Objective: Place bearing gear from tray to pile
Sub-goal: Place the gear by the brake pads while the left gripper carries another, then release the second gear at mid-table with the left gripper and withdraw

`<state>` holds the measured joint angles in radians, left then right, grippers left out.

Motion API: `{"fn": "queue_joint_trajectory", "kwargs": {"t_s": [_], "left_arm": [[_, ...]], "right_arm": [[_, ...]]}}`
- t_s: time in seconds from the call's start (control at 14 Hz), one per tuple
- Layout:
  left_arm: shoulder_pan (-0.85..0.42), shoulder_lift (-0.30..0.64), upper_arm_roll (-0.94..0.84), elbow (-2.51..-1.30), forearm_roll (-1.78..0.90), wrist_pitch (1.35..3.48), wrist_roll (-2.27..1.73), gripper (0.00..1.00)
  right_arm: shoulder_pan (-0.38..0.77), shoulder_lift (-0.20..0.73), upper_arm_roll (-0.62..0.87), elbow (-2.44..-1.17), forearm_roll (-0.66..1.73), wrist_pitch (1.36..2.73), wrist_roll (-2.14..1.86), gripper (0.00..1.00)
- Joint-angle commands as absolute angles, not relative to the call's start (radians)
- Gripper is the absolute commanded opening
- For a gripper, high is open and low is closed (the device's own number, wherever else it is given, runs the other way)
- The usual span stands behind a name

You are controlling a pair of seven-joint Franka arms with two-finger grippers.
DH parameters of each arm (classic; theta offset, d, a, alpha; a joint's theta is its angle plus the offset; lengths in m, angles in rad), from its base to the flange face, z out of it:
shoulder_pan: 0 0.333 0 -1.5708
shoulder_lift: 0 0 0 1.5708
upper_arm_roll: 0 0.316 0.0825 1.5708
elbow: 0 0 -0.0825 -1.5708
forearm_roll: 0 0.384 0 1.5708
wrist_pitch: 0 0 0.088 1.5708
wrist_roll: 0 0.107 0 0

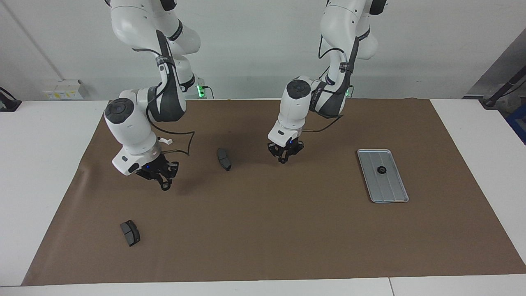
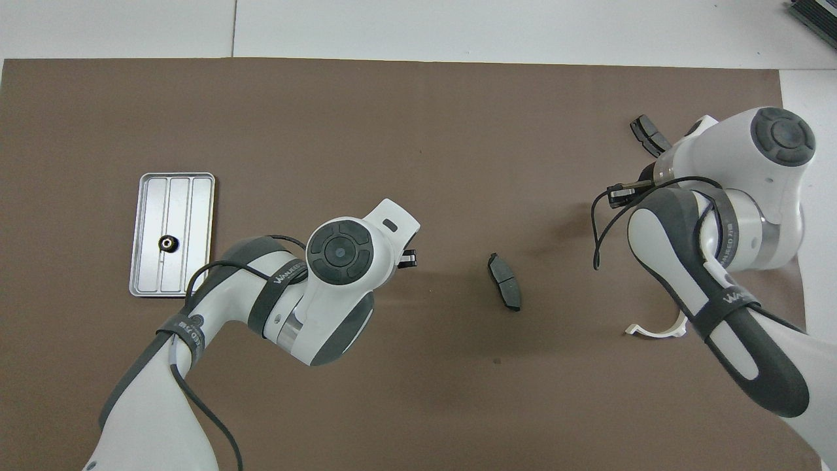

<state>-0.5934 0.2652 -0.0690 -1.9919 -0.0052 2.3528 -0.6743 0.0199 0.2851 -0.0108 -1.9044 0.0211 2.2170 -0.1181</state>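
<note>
The silver tray [image 1: 388, 193] [image 2: 189, 261] lies toward the left arm's end of the table with one small black bearing gear [image 1: 381, 169] [image 2: 169, 243] in it. My right gripper [image 1: 165, 186] [image 2: 618, 194] hangs low over the mat beside the white half-ring bracket [image 1: 166, 141] [image 2: 657, 331], shut on a second small black gear [image 1: 165, 187] at its fingertips. My left gripper [image 1: 282, 160] [image 2: 409, 258] is over the middle of the mat, beside a dark brake pad [image 1: 224, 159] [image 2: 504, 290]. I see a small black gear in it.
A second brake pad [image 1: 130, 232] [image 2: 647, 134] lies farther from the robots, toward the right arm's end. The right arm hides most of the bracket in the facing view. The brown mat [image 1: 267, 230] covers the table's middle.
</note>
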Motion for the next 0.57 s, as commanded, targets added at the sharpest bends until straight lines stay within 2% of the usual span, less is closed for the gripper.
{"fn": "queue_joint_trajectory", "kwargs": {"t_s": [0.0, 0.07, 0.28, 0.5], "left_arm": [[-0.612, 0.272, -0.051, -1.985, -0.008, 2.362, -0.68, 0.91], [-0.611, 0.272, -0.051, -1.985, -0.008, 2.356, -0.68, 1.0], [-0.548, 0.261, -0.041, -1.977, -0.006, 2.327, -0.663, 1.0], [-0.363, 0.247, -0.043, -1.959, -0.002, 2.307, -0.519, 0.98]], "right_arm": [[0.023, 0.262, -0.066, -1.988, 0.051, 2.305, -0.23, 0.0], [0.021, 0.265, -0.074, -2.009, 0.051, 2.353, -0.25, 0.0], [0.015, 0.284, -0.081, -2.032, 0.06, 2.384, -0.256, 0.0], [0.014, 0.294, -0.087, -2.055, 0.072, 2.43, -0.258, 0.0]]}}
